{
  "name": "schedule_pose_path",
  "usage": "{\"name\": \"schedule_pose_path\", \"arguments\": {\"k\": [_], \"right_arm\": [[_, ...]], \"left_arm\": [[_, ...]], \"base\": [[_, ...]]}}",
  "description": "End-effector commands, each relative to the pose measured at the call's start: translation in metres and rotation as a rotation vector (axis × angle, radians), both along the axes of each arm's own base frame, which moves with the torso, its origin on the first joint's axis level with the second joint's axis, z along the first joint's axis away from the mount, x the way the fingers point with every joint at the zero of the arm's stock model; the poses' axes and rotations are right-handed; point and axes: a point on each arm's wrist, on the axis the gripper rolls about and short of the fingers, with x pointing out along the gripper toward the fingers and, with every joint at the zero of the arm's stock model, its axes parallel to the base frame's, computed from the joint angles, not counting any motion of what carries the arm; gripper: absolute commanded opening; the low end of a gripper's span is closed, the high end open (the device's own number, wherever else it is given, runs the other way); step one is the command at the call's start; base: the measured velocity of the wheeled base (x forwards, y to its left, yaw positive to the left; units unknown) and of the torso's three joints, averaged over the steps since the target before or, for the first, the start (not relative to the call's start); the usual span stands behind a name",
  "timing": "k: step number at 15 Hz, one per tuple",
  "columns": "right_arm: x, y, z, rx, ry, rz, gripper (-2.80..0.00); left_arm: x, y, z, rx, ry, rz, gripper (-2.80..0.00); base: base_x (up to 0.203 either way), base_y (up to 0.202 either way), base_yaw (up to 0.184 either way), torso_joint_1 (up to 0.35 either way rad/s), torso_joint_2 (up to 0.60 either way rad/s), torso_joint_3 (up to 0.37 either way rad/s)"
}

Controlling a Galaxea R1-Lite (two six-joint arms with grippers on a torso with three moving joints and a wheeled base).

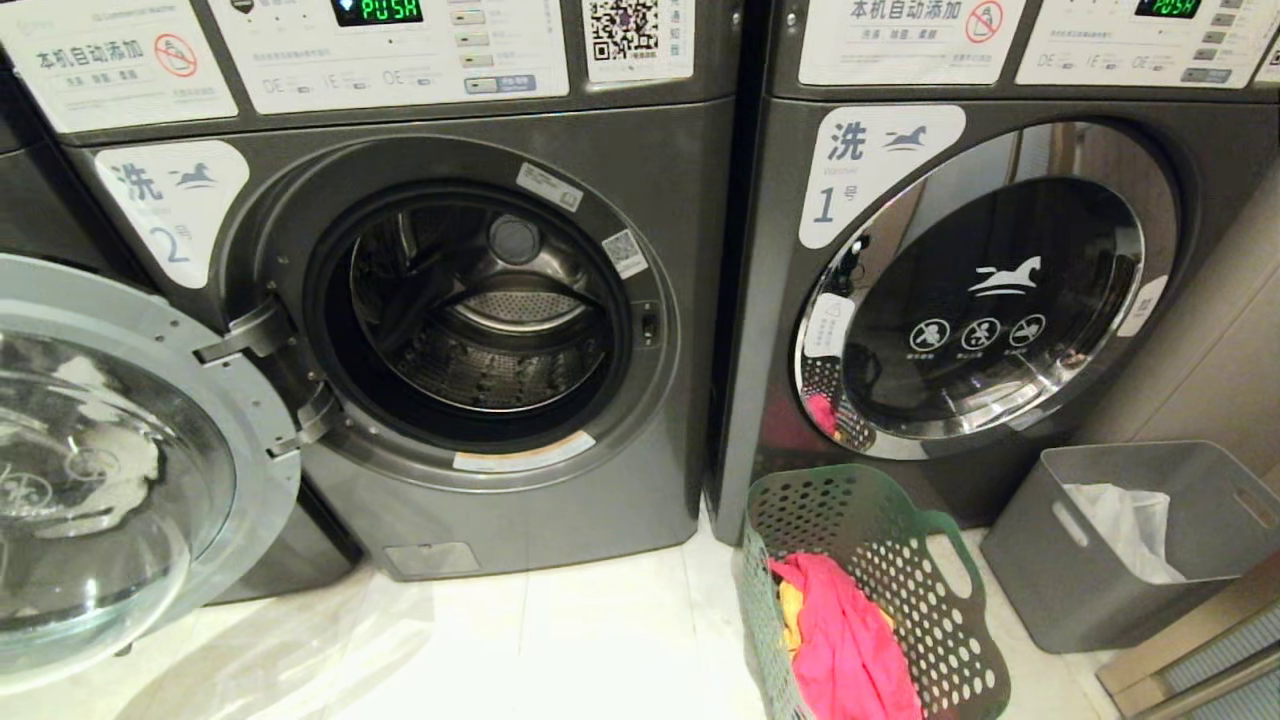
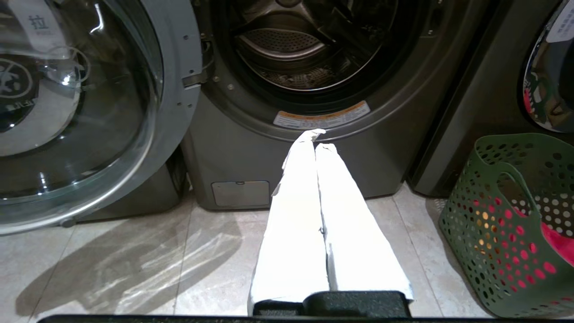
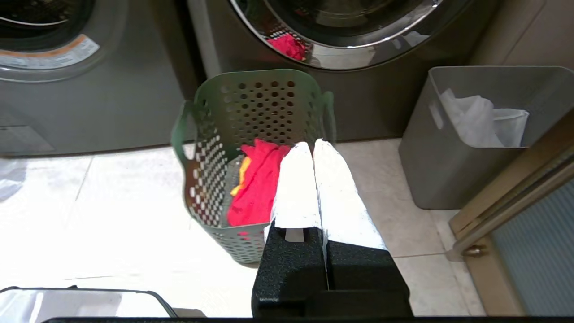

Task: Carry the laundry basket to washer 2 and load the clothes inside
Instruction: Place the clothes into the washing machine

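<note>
Right end effector point(image 3: 312, 146) above laundry basket point(image 3: 251, 103), closed

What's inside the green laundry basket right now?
The laundry basket holds a pink-red garment over a yellow-orange one. Anything beneath them is covered.

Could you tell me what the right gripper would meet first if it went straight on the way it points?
Probably the basket: the right gripper, shut, points at its rim and the clothes inside, though depth is unclear.

Left gripper point(image 2: 315, 139) and right gripper point(image 3: 309, 147) both have white fingers pressed together, holding nothing, at mid-frame of each wrist view.
</note>
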Motion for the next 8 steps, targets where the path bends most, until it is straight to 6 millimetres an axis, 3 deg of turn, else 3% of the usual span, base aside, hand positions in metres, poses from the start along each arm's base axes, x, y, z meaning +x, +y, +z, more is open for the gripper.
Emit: {"name": "schedule_pose_path", "arguments": {"k": [1,8], "right_arm": [[-0.0001,0.0000,0.0002,0.001,-0.001,0.001,-2.80],[0.0000,0.0000,-0.0001,0.001,0.001,0.000,-2.80]], "left_arm": [[0.0034,0.0000,-0.0110,-0.003,0.041,0.001,-2.80],[0.0034,0.0000,-0.0110,-0.004,0.041,0.001,-2.80]], "base": [[0.000,0.200,-0.003,-0.002,0.00,0.002],[0.000,0.195,0.000,0.004,0.00,0.002]]}}
